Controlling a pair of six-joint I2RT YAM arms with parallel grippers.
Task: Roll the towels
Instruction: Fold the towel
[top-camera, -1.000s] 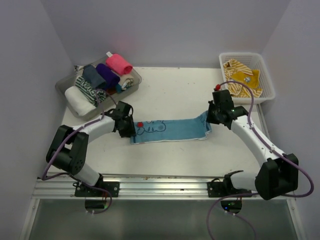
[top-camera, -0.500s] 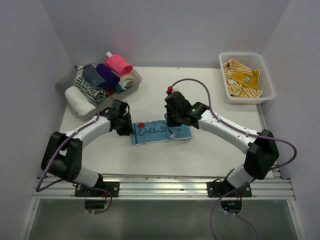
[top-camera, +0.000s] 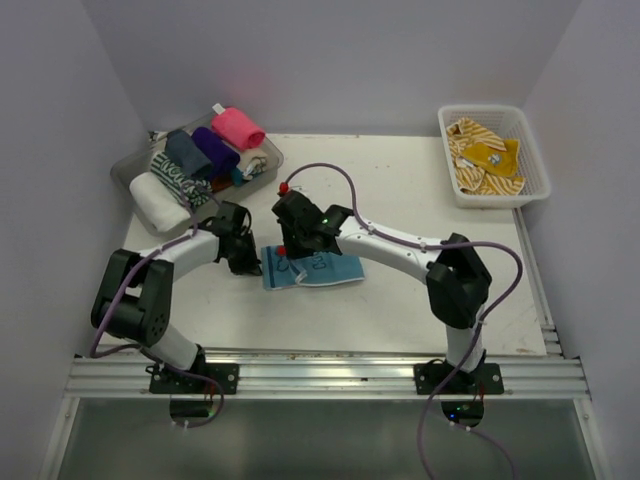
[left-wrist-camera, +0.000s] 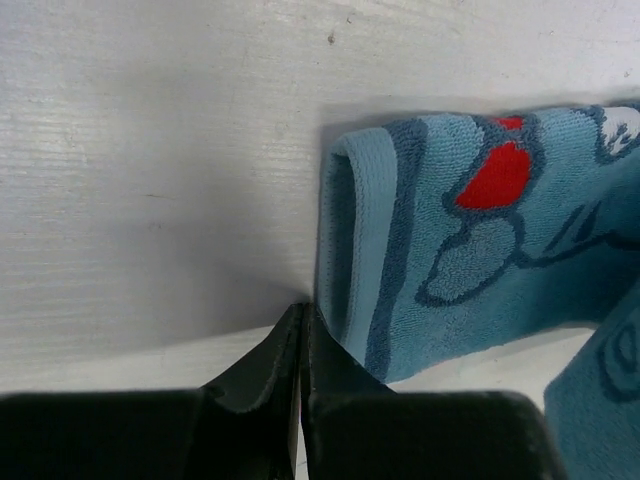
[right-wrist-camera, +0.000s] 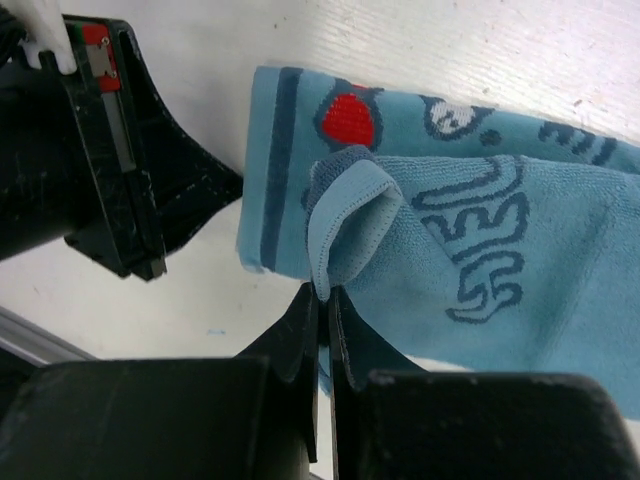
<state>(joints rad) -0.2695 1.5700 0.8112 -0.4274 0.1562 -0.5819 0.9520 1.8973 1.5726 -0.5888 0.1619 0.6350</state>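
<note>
A light blue towel (top-camera: 318, 268) with dark lettering and a red patch lies on the white table, its right end doubled back over its left half. My right gripper (top-camera: 293, 250) is shut on the towel's pale hem (right-wrist-camera: 335, 215) and holds that end just above the lower layer (right-wrist-camera: 520, 250). My left gripper (top-camera: 252, 262) sits at the towel's left edge (left-wrist-camera: 345, 240). Its jaws are shut, tips (left-wrist-camera: 302, 310) against the hem, and no cloth shows between them.
A clear tray (top-camera: 123, 172) at the back left holds rolled towels, among them a hot pink one (top-camera: 238, 127), a purple one (top-camera: 215, 150) and a white one (top-camera: 160, 203). A white lattice basket (top-camera: 480, 110) at the back right holds mustard-yellow striped towels (top-camera: 485, 160).
My right gripper has carried the towel's right end far to the left, folding the towel over itself. My left gripper's jaws have closed at the towel's left edge.
</note>
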